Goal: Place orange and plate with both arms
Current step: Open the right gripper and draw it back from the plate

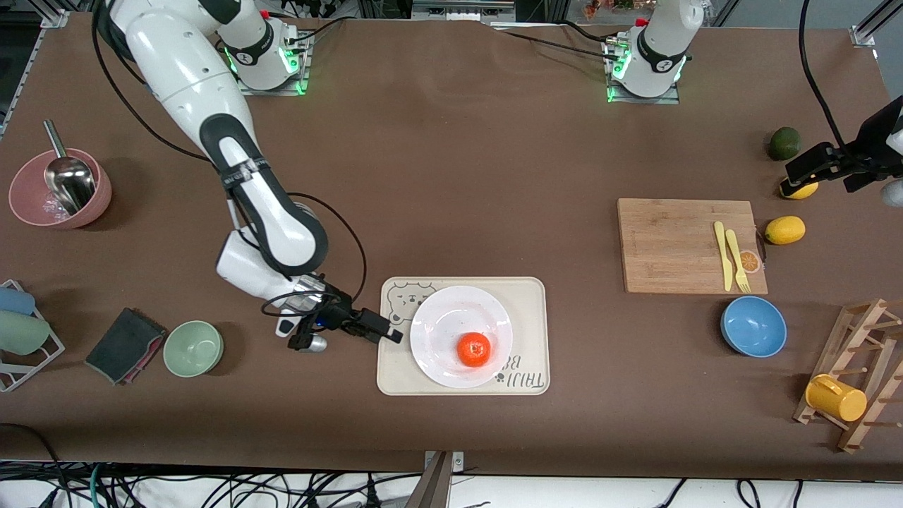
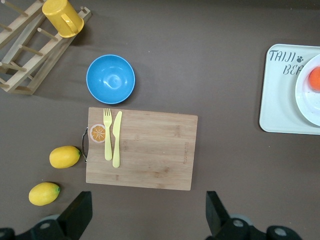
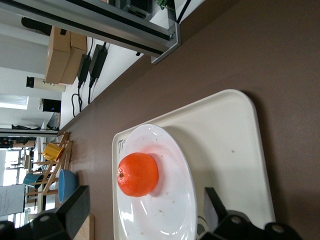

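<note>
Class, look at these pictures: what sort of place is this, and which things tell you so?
Probably a robotics lab staged as a kitchen: two arms bolted to a brown table, cables along its edge, and kitchenware such as a cutting board and blue bowl.

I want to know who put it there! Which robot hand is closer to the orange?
The right one. The right gripper is open, low beside the tray's edge, next to the plate holding the orange. The left gripper waits, open, over the lemons.
</note>
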Robot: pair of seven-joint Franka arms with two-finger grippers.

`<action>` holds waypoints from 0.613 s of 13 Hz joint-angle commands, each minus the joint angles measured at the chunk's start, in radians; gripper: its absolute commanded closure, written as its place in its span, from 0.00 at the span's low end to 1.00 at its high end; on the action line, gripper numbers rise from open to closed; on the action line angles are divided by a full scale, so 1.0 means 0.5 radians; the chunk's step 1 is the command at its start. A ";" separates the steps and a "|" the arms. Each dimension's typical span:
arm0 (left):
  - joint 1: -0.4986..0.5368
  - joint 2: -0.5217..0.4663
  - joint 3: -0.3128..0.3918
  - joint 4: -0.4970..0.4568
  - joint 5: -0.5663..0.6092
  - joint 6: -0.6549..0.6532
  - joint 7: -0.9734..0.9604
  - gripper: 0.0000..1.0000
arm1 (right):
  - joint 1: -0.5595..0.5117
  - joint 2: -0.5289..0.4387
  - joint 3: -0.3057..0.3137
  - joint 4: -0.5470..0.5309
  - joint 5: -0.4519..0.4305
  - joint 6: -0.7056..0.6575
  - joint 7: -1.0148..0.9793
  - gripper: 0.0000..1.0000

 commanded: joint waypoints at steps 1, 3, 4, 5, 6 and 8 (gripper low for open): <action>0.001 0.028 -0.004 0.053 0.055 -0.007 0.013 0.00 | -0.013 -0.330 -0.221 -0.374 -0.239 -0.376 0.000 0.00; 0.001 0.028 -0.004 0.053 0.055 -0.007 0.013 0.00 | -0.010 -0.445 -0.432 -0.424 -0.592 -0.845 0.007 0.00; 0.001 0.028 -0.004 0.053 0.052 -0.007 0.013 0.00 | -0.010 -0.475 -0.561 -0.411 -0.755 -1.090 0.007 0.00; 0.001 0.028 -0.004 0.053 0.055 -0.007 0.013 0.00 | -0.010 -0.518 -0.647 -0.399 -0.939 -1.275 0.007 0.00; 0.001 0.028 -0.004 0.053 0.055 -0.007 0.013 0.00 | -0.010 -0.561 -0.715 -0.390 -1.101 -1.420 0.001 0.00; 0.001 0.028 -0.001 0.053 0.055 -0.007 0.013 0.00 | -0.010 -0.617 -0.832 -0.332 -1.305 -1.699 0.007 0.00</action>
